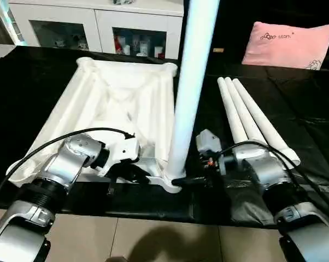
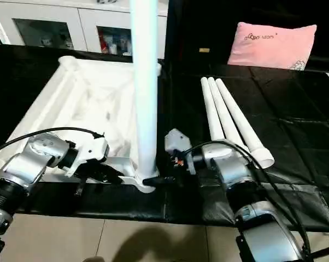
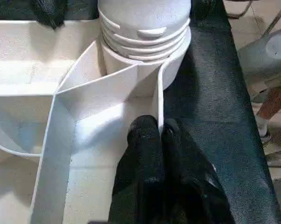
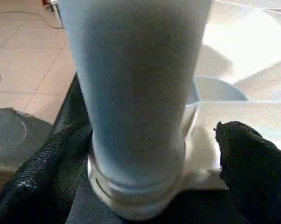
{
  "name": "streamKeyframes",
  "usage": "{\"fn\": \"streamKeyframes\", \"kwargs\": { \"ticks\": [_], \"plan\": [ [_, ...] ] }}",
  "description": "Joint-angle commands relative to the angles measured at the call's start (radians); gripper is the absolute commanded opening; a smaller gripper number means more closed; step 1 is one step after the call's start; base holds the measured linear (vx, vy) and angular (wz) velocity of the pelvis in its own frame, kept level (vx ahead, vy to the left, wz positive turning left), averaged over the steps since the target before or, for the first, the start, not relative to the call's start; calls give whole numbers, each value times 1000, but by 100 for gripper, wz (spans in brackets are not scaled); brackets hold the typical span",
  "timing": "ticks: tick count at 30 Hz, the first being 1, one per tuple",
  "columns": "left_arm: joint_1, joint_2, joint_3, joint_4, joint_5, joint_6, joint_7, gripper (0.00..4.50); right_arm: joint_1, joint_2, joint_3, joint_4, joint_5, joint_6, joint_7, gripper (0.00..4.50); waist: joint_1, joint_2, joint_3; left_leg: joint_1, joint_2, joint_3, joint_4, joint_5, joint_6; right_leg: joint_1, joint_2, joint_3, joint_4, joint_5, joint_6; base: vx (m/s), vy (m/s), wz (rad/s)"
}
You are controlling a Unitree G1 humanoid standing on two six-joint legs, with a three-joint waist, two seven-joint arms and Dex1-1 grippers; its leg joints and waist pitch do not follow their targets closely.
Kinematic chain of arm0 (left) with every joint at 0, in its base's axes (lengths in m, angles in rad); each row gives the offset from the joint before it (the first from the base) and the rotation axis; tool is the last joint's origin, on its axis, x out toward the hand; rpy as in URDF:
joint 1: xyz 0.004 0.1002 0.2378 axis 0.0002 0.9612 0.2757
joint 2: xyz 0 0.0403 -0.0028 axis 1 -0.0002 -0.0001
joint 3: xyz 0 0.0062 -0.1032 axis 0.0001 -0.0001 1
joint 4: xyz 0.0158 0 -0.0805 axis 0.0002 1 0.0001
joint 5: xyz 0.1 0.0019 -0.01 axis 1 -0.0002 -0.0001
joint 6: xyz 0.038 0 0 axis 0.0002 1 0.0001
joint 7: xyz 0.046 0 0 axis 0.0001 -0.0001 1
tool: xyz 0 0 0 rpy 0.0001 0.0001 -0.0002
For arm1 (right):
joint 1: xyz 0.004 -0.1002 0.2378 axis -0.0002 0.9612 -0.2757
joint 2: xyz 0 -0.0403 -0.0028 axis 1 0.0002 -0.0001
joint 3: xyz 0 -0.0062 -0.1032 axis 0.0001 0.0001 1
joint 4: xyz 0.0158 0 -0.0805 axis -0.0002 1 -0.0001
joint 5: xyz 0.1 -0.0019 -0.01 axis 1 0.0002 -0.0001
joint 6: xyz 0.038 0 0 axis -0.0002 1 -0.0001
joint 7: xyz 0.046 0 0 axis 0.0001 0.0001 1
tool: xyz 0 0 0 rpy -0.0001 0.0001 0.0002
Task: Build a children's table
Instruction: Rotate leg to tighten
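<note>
The children's table top (image 1: 115,103) lies upside down on black cloth, ribs facing up. One white tube leg (image 1: 189,82) stands upright in the near right corner socket (image 1: 172,183). Three more legs (image 1: 252,117) lie side by side to the right of the top. My left gripper (image 3: 157,133) is shut on the thin rim wall of the top, just beside that socket. My right gripper (image 4: 145,182) is open, with one finger (image 4: 38,177) on each side of the upright leg's base, low against the socket.
A pink pillow (image 1: 287,43) lies at the far right on the black cloth (image 1: 295,109). A white cabinet (image 1: 99,24) with glass doors stands behind the work. The cloth's front edge (image 1: 153,210) gives way to tiled floor just below my forearms.
</note>
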State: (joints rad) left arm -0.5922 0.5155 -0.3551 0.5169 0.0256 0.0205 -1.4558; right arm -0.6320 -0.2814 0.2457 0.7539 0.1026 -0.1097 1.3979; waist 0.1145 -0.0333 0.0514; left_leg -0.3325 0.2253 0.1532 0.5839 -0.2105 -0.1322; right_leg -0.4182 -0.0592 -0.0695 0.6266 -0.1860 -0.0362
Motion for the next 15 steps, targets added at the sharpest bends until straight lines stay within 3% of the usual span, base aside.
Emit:
{"fn": "streamKeyframes", "kwargs": {
  "ticks": [1, 15],
  "plan": [
    [-15, -14, -49, -6, 19, -16, -37, 0, -18, 0, 3, 13, -8, -17, 9, 419, -7, 7, -65, -12, 6, 20, -61, -92, 60, 71, -67, 49, -61, -83, -238, 0, 0, 0],
    [-7, -5, -55, 4, 22, -29, -40, 0, -14, 1, 6, 37, 14, 1, 82, 280, -6, 5, -67, -13, 5, 19, -59, -78, 62, 72, -67, 48, -57, -73, -236, 0, 0, 0]
  ]
}}
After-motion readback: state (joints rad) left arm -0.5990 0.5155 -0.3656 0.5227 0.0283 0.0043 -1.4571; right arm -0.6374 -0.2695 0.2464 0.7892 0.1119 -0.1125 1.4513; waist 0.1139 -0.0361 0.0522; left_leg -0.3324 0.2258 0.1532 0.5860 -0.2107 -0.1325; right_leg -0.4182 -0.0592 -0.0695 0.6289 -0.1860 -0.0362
